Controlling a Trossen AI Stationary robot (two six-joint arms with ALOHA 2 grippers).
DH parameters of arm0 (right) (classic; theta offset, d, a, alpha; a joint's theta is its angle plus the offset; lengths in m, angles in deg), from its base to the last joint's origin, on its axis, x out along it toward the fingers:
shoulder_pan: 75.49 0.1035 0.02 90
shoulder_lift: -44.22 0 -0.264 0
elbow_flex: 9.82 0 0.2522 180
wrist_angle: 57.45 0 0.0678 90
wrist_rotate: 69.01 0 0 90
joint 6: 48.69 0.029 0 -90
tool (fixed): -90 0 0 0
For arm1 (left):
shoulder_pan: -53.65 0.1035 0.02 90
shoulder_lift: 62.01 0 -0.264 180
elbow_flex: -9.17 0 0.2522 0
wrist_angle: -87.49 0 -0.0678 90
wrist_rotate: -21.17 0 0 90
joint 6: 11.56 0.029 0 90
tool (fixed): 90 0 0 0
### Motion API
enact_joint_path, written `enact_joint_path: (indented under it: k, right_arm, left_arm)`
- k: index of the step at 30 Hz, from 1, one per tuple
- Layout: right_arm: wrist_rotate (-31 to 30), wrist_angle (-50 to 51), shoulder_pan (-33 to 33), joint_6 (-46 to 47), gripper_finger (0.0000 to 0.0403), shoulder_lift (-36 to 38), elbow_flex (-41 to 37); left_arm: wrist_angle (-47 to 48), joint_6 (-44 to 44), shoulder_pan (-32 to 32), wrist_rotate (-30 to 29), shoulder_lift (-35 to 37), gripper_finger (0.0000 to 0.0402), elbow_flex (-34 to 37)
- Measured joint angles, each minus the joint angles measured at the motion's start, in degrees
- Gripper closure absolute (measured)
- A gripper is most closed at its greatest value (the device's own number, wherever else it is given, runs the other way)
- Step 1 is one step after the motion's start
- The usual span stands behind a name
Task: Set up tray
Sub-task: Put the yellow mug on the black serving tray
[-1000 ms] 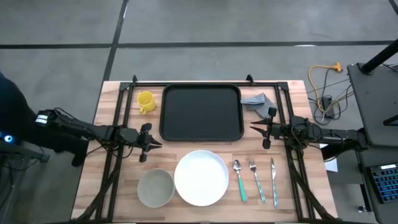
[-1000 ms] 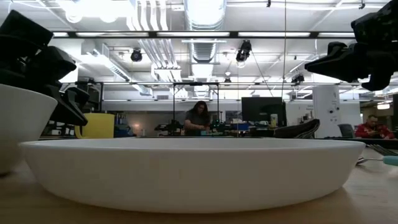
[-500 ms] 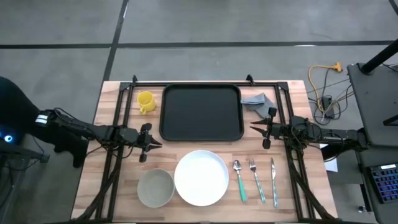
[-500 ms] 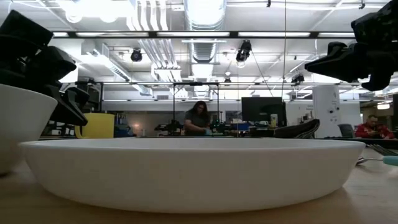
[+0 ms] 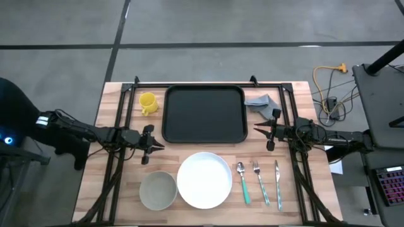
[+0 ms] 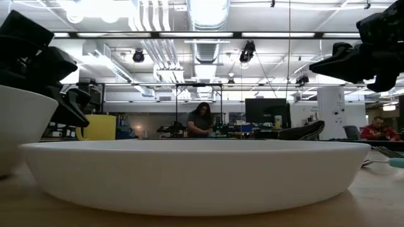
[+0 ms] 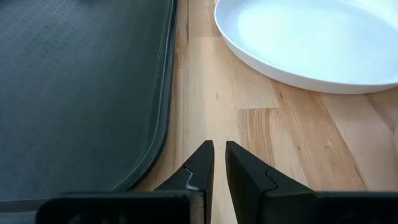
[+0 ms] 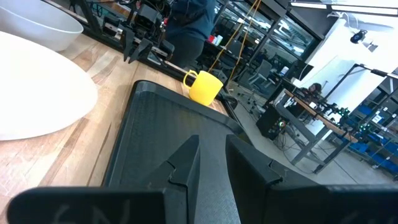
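The tray (image 5: 204, 115) lies empty on the desk (image 5: 113, 189) between my two hands, its long axis running from one hand toward the other. My left hand (image 5: 153, 145) hovers just off the tray's near left corner; my right hand (image 5: 262, 131) hovers just off its right edge, about equally close. The white plate (image 5: 204, 180) sits just in front of the tray, ahead and inward of my left hand, so I judge that arm the likelier to start. The bowl (image 5: 157, 190) lies nearer still to it. Both hands hold nothing, fingers nearly together with a narrow gap.
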Motion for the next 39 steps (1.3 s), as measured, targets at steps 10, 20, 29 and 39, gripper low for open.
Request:
enact_joint_path:
  k: [10,20,29,39]
  right_arm:
    - [-0.02,0.0,0.01,0.0,0.0335,0.01,-0.01]
    - [-7.1,-1.24,-0.01,3.42,0.0335,0.0,-0.01]
    - [-7.43,-1.2,0.0,2.56,0.0335,0.02,-0.01]
    - [-7.45,-1.18,0.0,2.41,0.0335,0.0,-0.01]
  left_arm:
    - [-31.11,-0.09,-0.01,-0.02,0.02,0.0375,0.0]
    - [-36.62,-0.05,0.77,-0.31,-0.11,0.0375,-1.25]
    - [-35.19,-0.05,0.84,-0.33,-3.02,0.0375,-4.83]
    - [-33.03,-0.23,0.88,-0.33,-9.72,0.0375,-10.87]
